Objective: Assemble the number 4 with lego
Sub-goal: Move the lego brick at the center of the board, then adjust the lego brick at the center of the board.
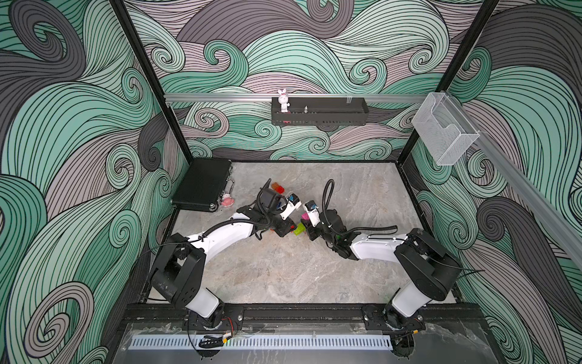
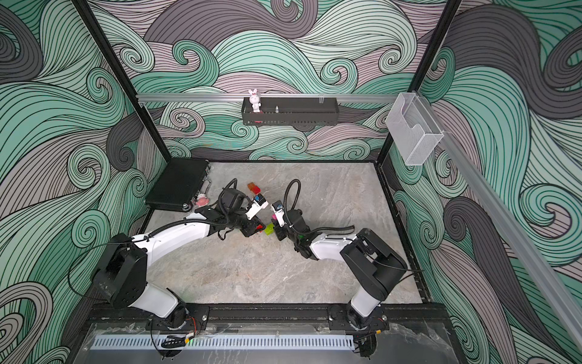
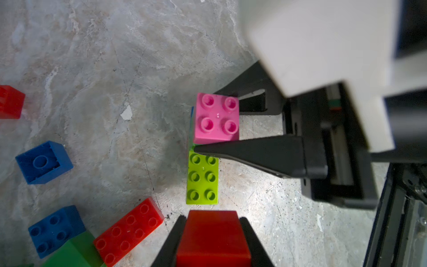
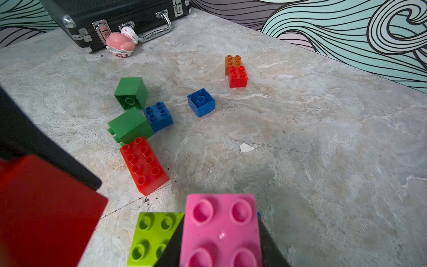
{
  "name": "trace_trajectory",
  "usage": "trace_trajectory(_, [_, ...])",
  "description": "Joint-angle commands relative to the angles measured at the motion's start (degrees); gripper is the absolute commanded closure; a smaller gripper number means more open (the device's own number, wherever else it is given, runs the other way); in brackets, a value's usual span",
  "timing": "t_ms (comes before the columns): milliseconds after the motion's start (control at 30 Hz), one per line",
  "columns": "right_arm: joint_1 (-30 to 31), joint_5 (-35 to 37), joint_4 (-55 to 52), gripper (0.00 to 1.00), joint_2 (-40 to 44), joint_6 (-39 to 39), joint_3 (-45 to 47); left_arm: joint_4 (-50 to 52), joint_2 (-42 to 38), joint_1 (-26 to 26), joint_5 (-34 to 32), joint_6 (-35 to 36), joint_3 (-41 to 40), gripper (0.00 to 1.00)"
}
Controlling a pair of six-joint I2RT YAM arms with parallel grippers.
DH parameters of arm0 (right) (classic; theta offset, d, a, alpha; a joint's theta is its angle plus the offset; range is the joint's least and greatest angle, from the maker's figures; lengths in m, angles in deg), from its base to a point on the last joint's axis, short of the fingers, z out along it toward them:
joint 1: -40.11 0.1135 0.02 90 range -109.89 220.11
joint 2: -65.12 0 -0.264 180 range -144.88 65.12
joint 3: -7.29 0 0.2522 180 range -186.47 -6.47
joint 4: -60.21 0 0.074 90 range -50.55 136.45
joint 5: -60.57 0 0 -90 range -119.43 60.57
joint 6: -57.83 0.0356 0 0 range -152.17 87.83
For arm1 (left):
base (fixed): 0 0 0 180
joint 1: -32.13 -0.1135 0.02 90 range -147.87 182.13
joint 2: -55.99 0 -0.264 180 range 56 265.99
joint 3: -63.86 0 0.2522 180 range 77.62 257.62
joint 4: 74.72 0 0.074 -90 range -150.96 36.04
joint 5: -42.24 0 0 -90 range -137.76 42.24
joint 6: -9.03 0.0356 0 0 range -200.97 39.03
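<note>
Along the left edge of the tabletop (image 1: 283,277) we see a black case (image 1: 201,186), with a pink-and-white figure (image 4: 121,41) lying beside its handle. Next lie a dark green brick (image 4: 130,92) tipped on its side, hollow underside showing, and a second dark green brick (image 4: 129,126), also tipped, studs pointing sideways. It touches a blue brick (image 4: 158,116) that sits studs up, and an overturned blue brick (image 4: 201,101) rests a little apart. Farther back an orange brick (image 4: 233,60) and a small red brick (image 4: 238,77) stand studs up, touching. A long red brick (image 4: 144,165) lies flat, studs up, one short end against the second dark green brick, its long axis running on toward the lime brick (image 3: 202,178). Our left hand (image 3: 211,217) is clenched on a red block (image 3: 212,240); only smooth faces show, so we cannot tell where its studs point. Just right of it the lime brick lies flat, studs up, its long axis running from the left hand to the pink brick (image 3: 217,118), which sits studs up over its far end. Our right hand (image 3: 206,120) grips that pink brick by two opposite sides.
</note>
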State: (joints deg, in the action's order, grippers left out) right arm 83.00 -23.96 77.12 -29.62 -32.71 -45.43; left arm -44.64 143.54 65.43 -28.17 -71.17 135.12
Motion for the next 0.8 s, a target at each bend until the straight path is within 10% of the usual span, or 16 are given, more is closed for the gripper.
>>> trace_trajectory(0, [0.26,-0.09,-13.6,1.0,-3.73,0.01,3.8,-2.66,-0.02,0.31,0.75,4.41,0.42,1.0])
trace_trajectory(767, [0.26,1.07,-13.24,1.0,-2.97,-0.43,4.08,-4.34,-3.46,3.79,-10.84,-8.87,-8.4,1.0])
